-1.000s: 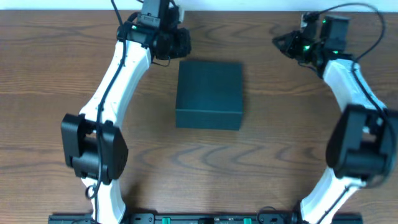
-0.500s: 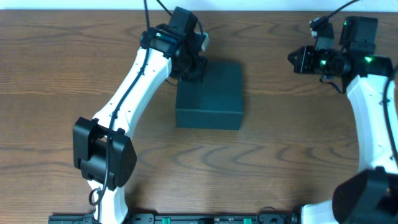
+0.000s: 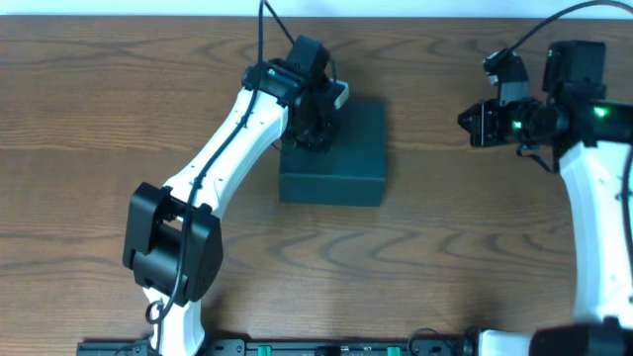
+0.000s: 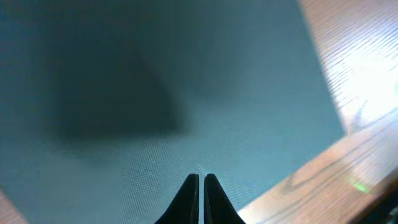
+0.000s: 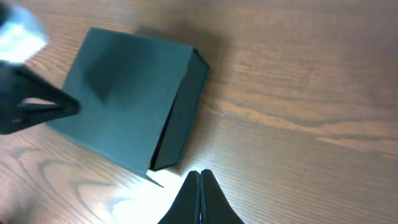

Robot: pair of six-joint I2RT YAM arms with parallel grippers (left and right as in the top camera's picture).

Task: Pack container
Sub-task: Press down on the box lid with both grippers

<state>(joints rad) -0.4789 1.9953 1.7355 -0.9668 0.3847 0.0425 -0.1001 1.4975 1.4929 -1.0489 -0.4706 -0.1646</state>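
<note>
My left gripper (image 4: 200, 180), fingers pinched together and empty, sat over the closed container (image 3: 351, 148) near the middle of the table (image 3: 89, 148); I judged a light, flat press best.

The right gripper (image 5: 199, 177) shows at the bottom edge, its two dark fingers pressed together into one point, over wood and apart from the container (image 5: 121, 121). The container lies up and to the left of it on the table (image 5: 298, 93). Its lid is closed, its broad teal top is turned to the camera, and one darker side wall faces right. A thin pale edge pokes out at its nearest corner. From the left edge a dark pointed shape, probably the left gripper (image 5: 65, 107), reaches over the container's top; whether it touches cannot be told. Above it sits a blurred white part (image 5: 18, 34).
</note>
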